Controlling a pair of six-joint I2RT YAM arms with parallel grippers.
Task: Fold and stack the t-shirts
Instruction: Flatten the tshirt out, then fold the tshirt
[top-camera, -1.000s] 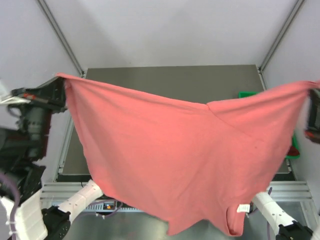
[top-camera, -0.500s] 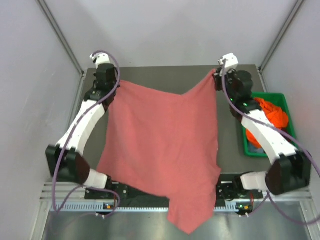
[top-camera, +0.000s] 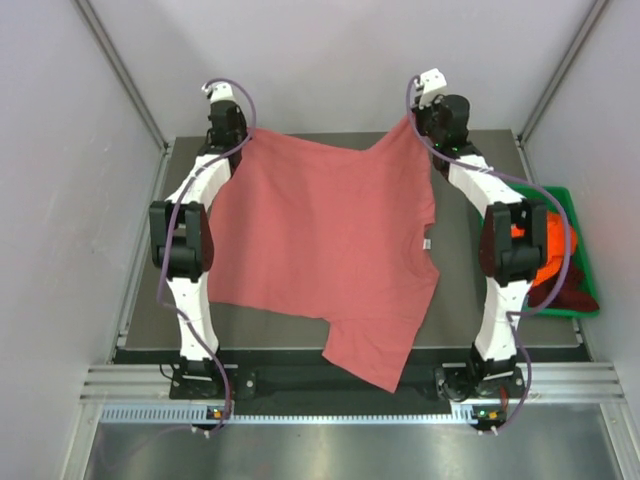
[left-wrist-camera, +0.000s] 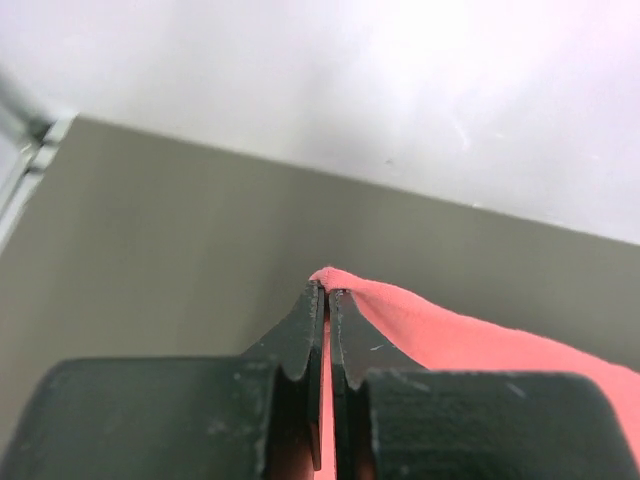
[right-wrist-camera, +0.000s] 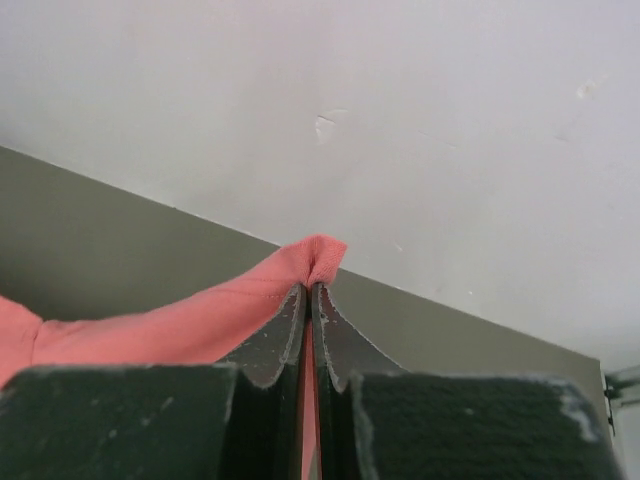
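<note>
The arms have stretched out to the far side since the last look, dragging the cloth flat. The left tool (left-wrist-camera: 325, 292) is clenched on the far-left corner of the salmon-pink t-shirt (top-camera: 330, 240), and the right tool (right-wrist-camera: 308, 290) is clenched on its far-right corner. The shirt lies spread on the tabletop (top-camera: 455, 300). This looks like the lay-out step, nearly done. Next comes a release, then a regrasp for the first fold. One near flap hangs over the near edge. The wall crowds both tools, and the green bin (top-camera: 562, 190) sits just right of the right arm.

bright, even light; soft shadows
</note>
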